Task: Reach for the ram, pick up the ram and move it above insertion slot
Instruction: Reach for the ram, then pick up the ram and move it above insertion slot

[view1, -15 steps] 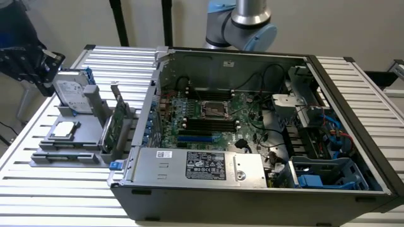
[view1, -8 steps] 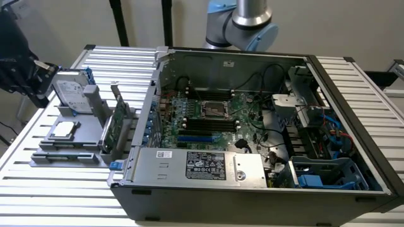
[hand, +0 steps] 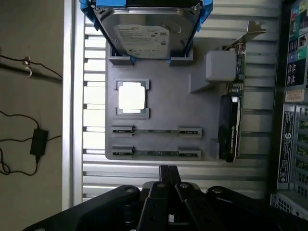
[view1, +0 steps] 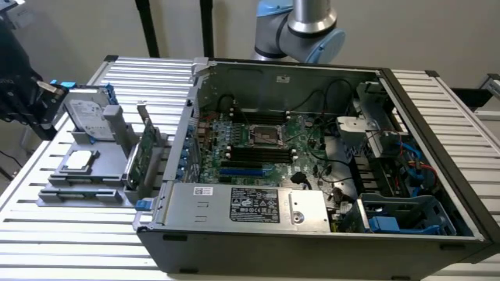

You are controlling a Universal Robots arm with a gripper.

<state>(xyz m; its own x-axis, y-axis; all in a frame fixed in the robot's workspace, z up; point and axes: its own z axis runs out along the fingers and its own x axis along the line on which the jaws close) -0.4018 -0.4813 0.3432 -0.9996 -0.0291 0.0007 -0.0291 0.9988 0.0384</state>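
Note:
Two ram sticks stand on edge in the grey holder tray [hand: 159, 82], one [hand: 156, 131] beside the other [hand: 156, 153]; in the exterior view they lie along the tray's near end [view1: 82, 188]. My gripper [hand: 168, 179] is shut with nothing in it and hangs above the slatted table just off the tray's ram side, apart from the sticks. In the exterior view the gripper [view1: 27, 96] is a dark mass high at the far left. The motherboard's black insertion slots [view1: 262, 153] lie inside the open computer case [view1: 312, 246].
The tray also holds a silver hard drive [hand: 144, 36], a square processor [hand: 131, 97] and an upright green expansion card [hand: 231, 120]. The case wall [hand: 293, 96] stands right beside the tray. Cables [hand: 33, 139] lie on the floor past the table edge.

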